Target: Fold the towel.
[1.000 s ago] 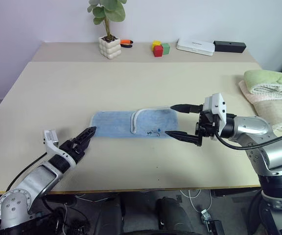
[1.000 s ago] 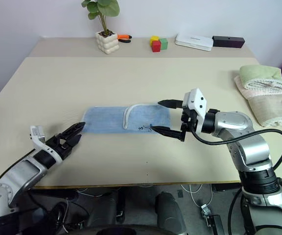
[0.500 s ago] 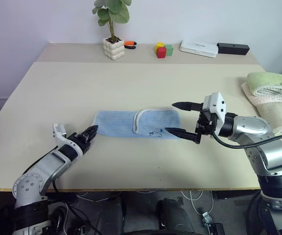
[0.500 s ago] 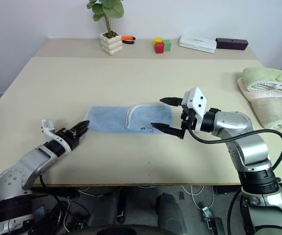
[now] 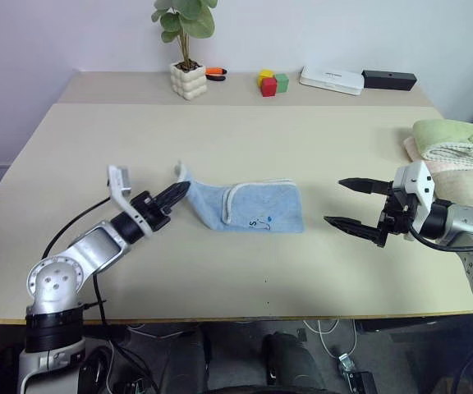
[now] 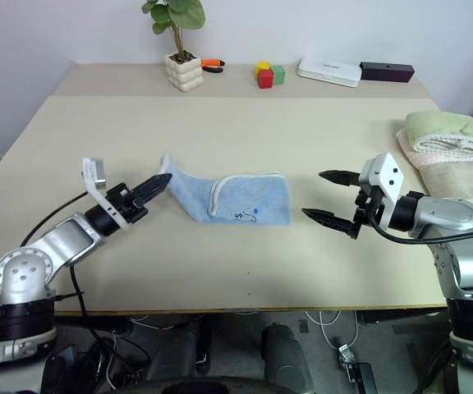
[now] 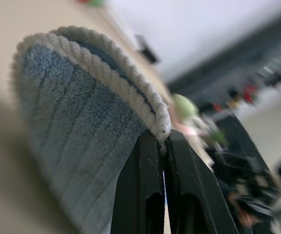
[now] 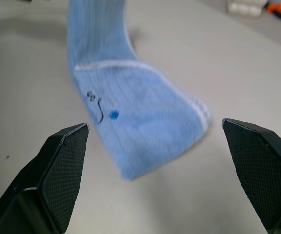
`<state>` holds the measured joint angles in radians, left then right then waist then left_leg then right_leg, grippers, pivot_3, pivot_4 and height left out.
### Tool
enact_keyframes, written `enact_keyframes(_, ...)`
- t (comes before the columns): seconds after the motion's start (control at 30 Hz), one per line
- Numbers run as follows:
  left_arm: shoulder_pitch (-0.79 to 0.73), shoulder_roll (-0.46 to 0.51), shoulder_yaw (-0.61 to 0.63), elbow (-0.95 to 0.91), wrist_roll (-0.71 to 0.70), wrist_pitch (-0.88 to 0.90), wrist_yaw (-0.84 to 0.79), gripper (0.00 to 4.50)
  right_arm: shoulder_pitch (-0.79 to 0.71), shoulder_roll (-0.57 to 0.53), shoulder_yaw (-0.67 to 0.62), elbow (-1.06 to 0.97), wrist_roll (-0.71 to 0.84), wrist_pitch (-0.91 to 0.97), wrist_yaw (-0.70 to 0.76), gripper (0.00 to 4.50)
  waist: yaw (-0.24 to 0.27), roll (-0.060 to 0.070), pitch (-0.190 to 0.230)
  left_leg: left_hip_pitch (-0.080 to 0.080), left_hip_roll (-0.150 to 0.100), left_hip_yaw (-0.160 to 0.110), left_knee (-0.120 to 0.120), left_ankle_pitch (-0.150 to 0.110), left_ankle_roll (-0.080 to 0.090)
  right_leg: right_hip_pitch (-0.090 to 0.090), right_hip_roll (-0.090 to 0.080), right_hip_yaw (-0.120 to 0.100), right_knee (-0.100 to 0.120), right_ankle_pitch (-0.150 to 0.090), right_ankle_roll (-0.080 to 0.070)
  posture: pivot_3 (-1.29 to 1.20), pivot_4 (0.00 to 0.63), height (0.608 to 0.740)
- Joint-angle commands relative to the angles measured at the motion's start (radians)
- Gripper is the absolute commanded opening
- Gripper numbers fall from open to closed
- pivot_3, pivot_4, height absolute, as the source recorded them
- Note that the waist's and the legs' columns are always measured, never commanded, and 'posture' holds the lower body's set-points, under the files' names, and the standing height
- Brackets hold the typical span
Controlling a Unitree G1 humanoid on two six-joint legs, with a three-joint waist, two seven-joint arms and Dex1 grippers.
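1. 2 head views give the layout: the towel (image 5: 249, 206) lies mid-table, its long axis running from one arm toward the other. Its right half is already doubled over, the whitish stitched edge crossing the middle. The left gripper (image 5: 173, 194) is clenched on the towel's left end, which stands raised off the table (image 5: 302, 139). The right gripper (image 5: 353, 203) hangs released, fingers wide, well apart from the towel's right end. A stack of folded towels (image 5: 450, 148) sits beyond the right gripper, away from the blue towel.

2. 1 close look from the left wrist: the 2 black fingers (image 7: 140, 195) are pinched together on the towel's white edge (image 7: 106, 63), the blue terry curving away past them.

3. 1 look from the right wrist: the wide-spread fingers (image 8: 57, 170) frame the doubled end of the towel (image 8: 140, 131), which lies straight ahead and untouched. A small printed mark shows on the folded flap.

4. 1 relation decides the coming move, as I judge it: the doubled part lies from the held end along the towel's long axis, toward the right arm, so the left gripper is the one placed to carry its end over.
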<state>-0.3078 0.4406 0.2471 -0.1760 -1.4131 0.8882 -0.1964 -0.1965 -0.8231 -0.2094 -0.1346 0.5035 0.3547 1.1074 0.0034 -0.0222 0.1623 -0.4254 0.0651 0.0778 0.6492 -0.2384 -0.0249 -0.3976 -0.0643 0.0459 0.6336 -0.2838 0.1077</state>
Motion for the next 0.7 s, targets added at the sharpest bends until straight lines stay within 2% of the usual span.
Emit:
enact_keyframes(0.03, -0.089, 0.01, -0.097, 0.026, 0.142, -0.03, -0.162, 0.03, 0.009, 0.011, -0.032, -0.022, 0.012, -0.02, -0.02, 4.5, 0.001, 0.0, 0.0, 0.0, 0.0, 0.0, -0.001, 0.0, 0.0, 0.0, 0.0, 0.0, 0.0, 0.0, 0.0, 0.0, 0.15, 0.735)
enact_keyframes(0.13, -0.19, 0.02, -0.294, 0.126, 0.388, -0.114, -0.388, 0.03, 0.011, 0.025, -0.037, -0.03, 0.006, -0.022, -0.056, 4.5, 0.009, 0.0, 0.0, 0.0, 0.0, -0.001, -0.001, 0.0, 0.0, -0.001, 0.002, 0.0, 0.0, 0.0, 0.0, 0.0, 0.15, 0.735)
enact_keyframes(0.3, -0.36, -0.104, -0.401, 0.361, 0.54, -0.188, -0.607, 0.03, 0.032, 0.011, -0.054, -0.047, -0.007, -0.028, -0.084, 4.5, 0.009, -0.001, 0.001, -0.002, -0.001, 0.0, 0.001, 0.0, 0.0, 0.0, 0.001, 0.0, -0.003, 0.0, 0.001, 0.0, 0.15, 0.735)
enact_keyframes(0.47, -0.426, -0.214, -0.458, 0.493, 0.692, -0.287, -0.697, 0.03, 0.096, 0.001, -0.095, -0.081, -0.004, -0.032, -0.101, 4.5, 0.009, 0.0, 0.001, -0.002, 0.0, -0.001, -0.001, 0.0, 0.0, -0.001, 0.002, 0.0, -0.003, 0.001, 0.002, 0.0, 0.15, 0.735)
enact_keyframes(0.63, -0.437, -0.272, -0.493, 0.536, 0.787, -0.324, -0.785, 0.03, 0.134, 0.002, -0.124, -0.11, -0.001, -0.024, -0.122, 4.5, 0.004, 0.0, 0.001, -0.002, 0.0, -0.001, -0.001, 0.0, 0.0, -0.001, 0.002, 0.0, -0.003, 0.001, 0.003, 0.0, 0.15, 0.735)
enact_keyframes(0.7, -0.453, -0.305, -0.501, 0.585, 0.831, -0.333, -0.772, 0.03, 0.151, 0.003, -0.134, -0.125, -0.004, -0.023, -0.132, 4.5, 0.006, 0.0, 0.001, -0.002, 0.0, -0.001, -0.001, 0.0, 0.0, -0.001, 0.002, 0.0, -0.003, 0.001, 0.003, 0.0, 0.15, 0.735)
